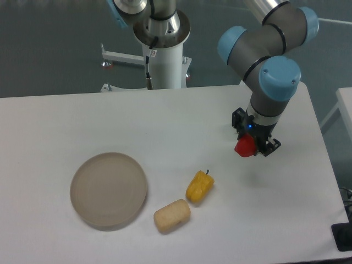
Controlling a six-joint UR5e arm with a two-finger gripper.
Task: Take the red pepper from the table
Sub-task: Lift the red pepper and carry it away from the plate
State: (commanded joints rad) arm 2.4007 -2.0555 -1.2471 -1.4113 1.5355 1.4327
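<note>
The red pepper (244, 147) is a small glossy red shape held between the black fingers of my gripper (252, 146), which is shut on it. It hangs well above the white table (66, 121) on the right side, and its faint shadow lies on the tabletop just to the right. The arm's grey and blue wrist stands right above it and hides the upper part of the pepper.
A yellow pepper (199, 186) lies near the table's middle front, with a tan bread-like piece (172, 215) beside it. A round beige plate (109, 190) sits front left. The robot's white base column (162, 60) stands behind the far edge.
</note>
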